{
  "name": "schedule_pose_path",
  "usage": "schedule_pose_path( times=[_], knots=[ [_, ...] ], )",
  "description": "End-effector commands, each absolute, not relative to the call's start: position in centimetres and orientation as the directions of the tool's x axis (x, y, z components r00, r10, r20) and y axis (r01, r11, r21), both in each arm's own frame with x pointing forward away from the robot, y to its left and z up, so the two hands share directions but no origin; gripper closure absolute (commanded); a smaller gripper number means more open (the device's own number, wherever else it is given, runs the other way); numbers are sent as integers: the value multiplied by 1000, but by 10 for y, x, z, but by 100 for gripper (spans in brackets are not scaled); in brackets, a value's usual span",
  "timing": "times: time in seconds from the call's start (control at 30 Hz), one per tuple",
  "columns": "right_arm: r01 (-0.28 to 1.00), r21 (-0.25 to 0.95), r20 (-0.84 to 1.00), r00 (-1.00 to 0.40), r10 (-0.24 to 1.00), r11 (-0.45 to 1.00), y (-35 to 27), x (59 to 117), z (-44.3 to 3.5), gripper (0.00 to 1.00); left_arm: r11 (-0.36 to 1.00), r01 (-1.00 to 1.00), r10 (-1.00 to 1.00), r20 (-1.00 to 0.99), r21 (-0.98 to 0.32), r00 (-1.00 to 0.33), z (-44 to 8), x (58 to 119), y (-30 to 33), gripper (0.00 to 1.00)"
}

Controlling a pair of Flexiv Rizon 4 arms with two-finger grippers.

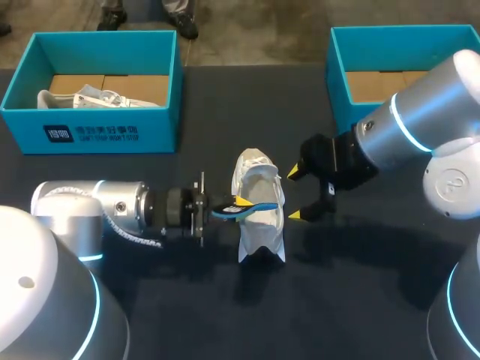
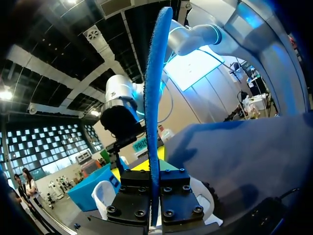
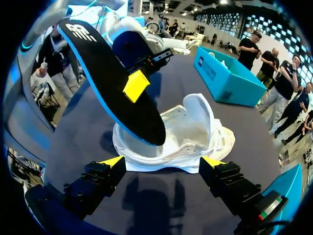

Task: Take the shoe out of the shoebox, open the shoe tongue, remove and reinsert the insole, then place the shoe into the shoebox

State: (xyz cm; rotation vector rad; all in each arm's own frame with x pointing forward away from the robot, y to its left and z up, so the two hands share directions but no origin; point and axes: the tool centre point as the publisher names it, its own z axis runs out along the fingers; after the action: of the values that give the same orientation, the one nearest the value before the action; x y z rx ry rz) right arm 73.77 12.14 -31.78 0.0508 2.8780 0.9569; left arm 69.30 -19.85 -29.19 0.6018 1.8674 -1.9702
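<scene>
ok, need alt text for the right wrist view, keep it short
The left gripper holds a black, blue-edged insole with its lower end at the mouth of a white shoe on the dark table. The right gripper sits just short of the shoe, fingers open, and a teal shoebox stands beyond.

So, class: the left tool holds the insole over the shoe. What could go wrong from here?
1. The left tool grips the insole by one side edge; pushed into the shoe it may bend or slip.
2. The right tool is open beside the shoe, not holding it, so the shoe may slide or tip.
</scene>
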Motion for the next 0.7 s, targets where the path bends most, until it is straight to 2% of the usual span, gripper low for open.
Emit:
schedule_pose_path(
  times=[0.03, 0.7],
  knots=[
    [-1, 595, -95, -993, 69, 804, 123, 736, -318, 0, -63, 532, 34, -534, -845, -845, -298, 698, -203, 100],
    [-1, 595, -95, -993, 69, 804, 123, 736, -318, 0, 13, 561, 63, -559, -828, -827, -328, 721, -210, 100]
  ],
)
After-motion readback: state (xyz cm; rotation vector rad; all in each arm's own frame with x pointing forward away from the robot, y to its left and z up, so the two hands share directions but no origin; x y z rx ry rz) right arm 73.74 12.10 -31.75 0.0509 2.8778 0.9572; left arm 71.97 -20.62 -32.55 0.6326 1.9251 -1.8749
